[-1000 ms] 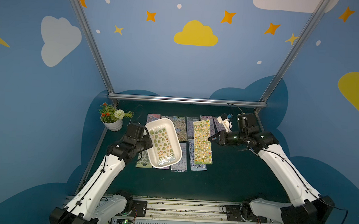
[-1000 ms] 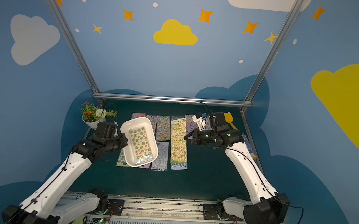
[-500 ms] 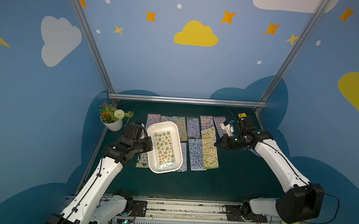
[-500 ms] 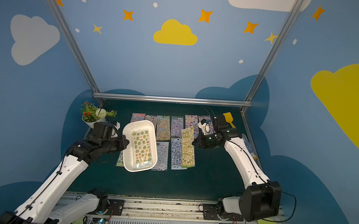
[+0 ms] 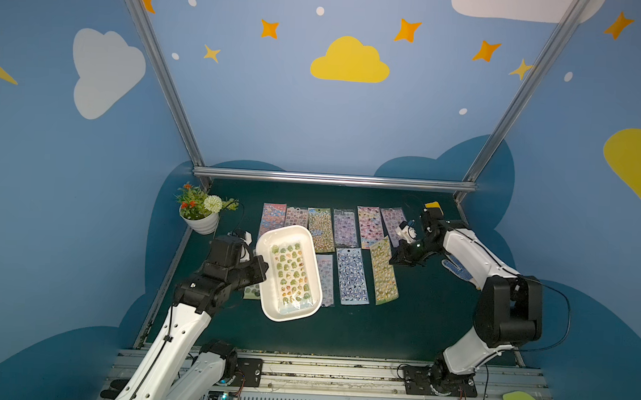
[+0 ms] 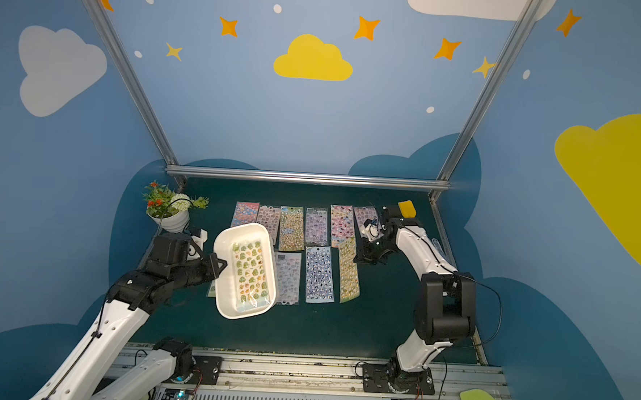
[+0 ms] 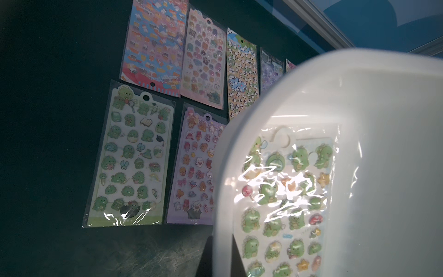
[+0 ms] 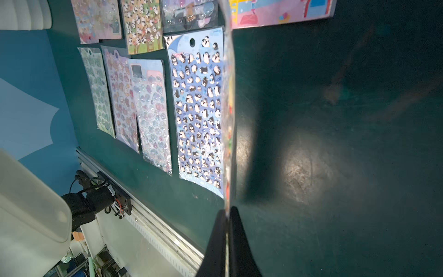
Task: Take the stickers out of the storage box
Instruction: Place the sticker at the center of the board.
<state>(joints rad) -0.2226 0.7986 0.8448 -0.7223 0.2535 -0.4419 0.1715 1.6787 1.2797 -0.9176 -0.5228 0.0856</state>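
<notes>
In both top views my left claw (image 5: 259, 270) is pinched onto the long rim of the storage box (image 5: 291, 232). It holds the box tipped up off the desk (image 5: 418, 319), open face toward the camera. One dinosaur sheet (image 5: 290, 274) lies inside. The other stickers (image 5: 344, 228) are laid out in two rows on the desk. My right claw (image 5: 397, 259) is pressed together on the right long edge of a yellow-green sheet (image 5: 382, 275), just beside the penguin sheet (image 5: 351, 276) at the open end of the near row.

In the left wrist view, the jaws straddle the box rim, one inside and one outside. The dinosaur sheet (image 7: 287, 203) sits flat on the box floor, its wrapper full of glare (slippery, I'd guess).

In the right wrist view, the yellow-green sheet (image 8: 229, 108) runs edge-on away from the closed jaws. I can't quite tell whether its other edge touches the desk.

So I judge I'm setting this sheet down, with one left to fetch. Next I should lower it flat without overlapping the penguin sheet, then let go and lift clear. After that I reach into the box while my left arm holds the tilt steady, and nip the last sheet by its top edge.
</notes>
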